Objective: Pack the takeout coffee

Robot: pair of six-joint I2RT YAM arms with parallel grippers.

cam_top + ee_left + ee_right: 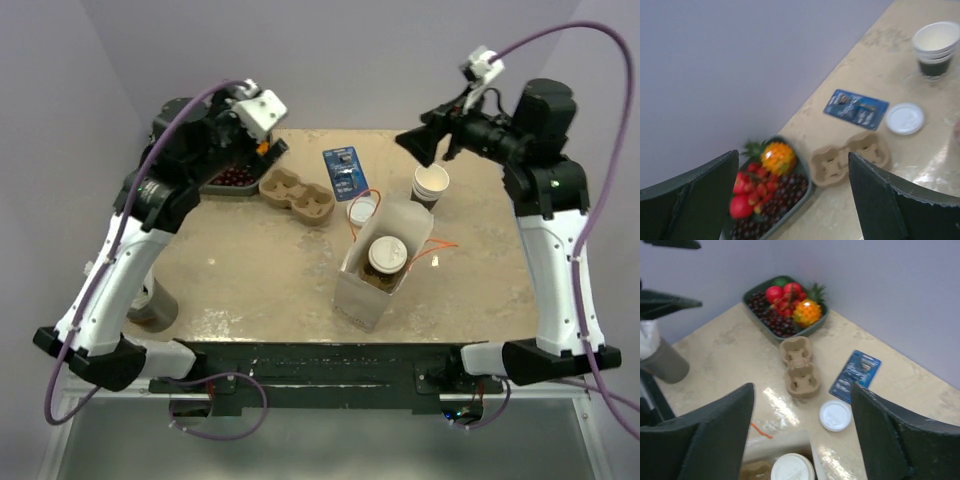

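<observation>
The takeout coffee (386, 255), a brown cup with a white lid, stands inside a translucent white bag (350, 285) at the table's middle. In the right wrist view its lid (792, 469) shows at the bottom edge, inside the bag (785, 440). My right gripper (418, 145) (802, 440) hangs open in the air behind the bag with nothing between its fingers. My left gripper (240, 150) (795, 200) is raised over the far left corner, open and empty, above the fruit tray (790, 200).
A pulp cup carrier (296, 196) lies left of centre, with a loose white lid (362, 210) and a blue card pack (345, 168) beside it. Stacked lidless cups (431, 185) stand at the back right. The fruit tray (232, 180) is far left; a grey cup (155, 305) is near left.
</observation>
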